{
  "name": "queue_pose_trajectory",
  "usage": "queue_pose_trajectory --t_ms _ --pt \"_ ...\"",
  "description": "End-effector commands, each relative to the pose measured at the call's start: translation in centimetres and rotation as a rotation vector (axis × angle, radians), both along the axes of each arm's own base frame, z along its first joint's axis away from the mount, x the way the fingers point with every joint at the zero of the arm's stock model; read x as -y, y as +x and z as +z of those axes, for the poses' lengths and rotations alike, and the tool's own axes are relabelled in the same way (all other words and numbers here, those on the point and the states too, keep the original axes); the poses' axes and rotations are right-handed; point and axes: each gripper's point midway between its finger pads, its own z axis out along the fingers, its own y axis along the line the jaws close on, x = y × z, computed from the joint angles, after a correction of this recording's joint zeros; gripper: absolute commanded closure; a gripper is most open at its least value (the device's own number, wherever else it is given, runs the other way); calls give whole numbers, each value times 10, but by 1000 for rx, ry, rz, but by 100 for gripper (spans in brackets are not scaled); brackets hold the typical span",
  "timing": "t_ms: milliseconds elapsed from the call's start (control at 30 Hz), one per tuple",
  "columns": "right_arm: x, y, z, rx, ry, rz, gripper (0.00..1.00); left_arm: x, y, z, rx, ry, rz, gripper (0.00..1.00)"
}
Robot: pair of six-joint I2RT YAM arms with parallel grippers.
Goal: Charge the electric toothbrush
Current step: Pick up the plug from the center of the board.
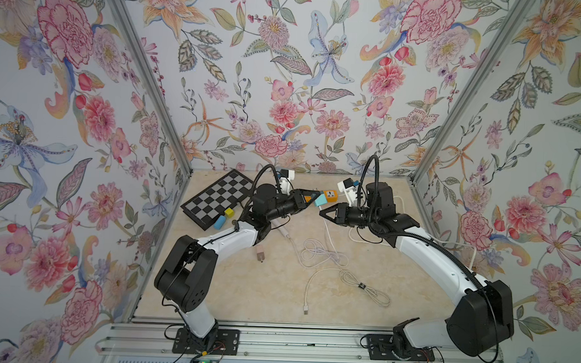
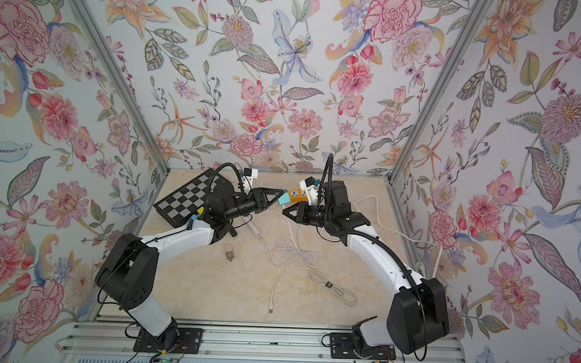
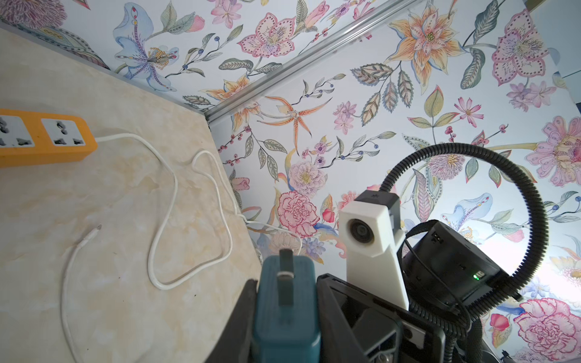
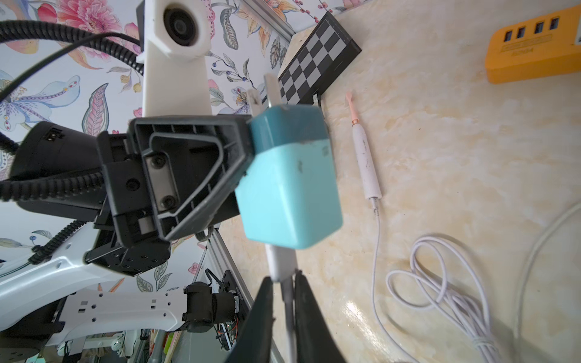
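While the left gripper clamps the teal adapter, its cable inserted and the right gripper narrowly parted around it, plugging into the orange power strip remains.

Near the frame's centre, a teal adapter is held at the tips of the left gripper, just beside an orange power strip. The right gripper is pointed at it from the lower right. White cables are strewn below; a chessboard is seen at left.
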Motion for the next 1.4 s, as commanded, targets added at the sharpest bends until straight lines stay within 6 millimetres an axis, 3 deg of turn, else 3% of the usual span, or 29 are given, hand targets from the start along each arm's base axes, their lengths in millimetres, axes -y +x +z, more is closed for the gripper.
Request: queue_pose_trajectory --t_ms 0,100,167,233,333,633,867,1067,1167,1367 --pt "11 2 39 222 -13 -77 60 -3 1 7 -40 -80 17 100" --pt "31 7 66 504 -90 -236 35 -9 2 6 -117 -128 59 100" --pt "42 5 81 705 -96 -340 25 -10 3 3 -171 -141 83 100" --pt "42 -1 92 880 -72 -376 21 -9 4 3 -205 -163 91 100" --pt "36 0 86 1010 -103 -395 17 -8 3 7 -240 -203 93 100" --pt "7 24 42 1010 -137 -298 23 -5 -3 11 -270 -249 85 100" --pt "-6 31 29 1006 -117 -250 46 -2 -9 10 -281 -273 57 100" --pt "-8 36 14 1001 -180 -230 41 -2 -10 14 -273 -279 51 100" --pt "-8 35 15 1012 -181 -231 53 -1 -10 15 -272 -278 46 100" --pt "-10 29 25 1056 -172 -206 62 3 -11 9 -284 -268 44 100"
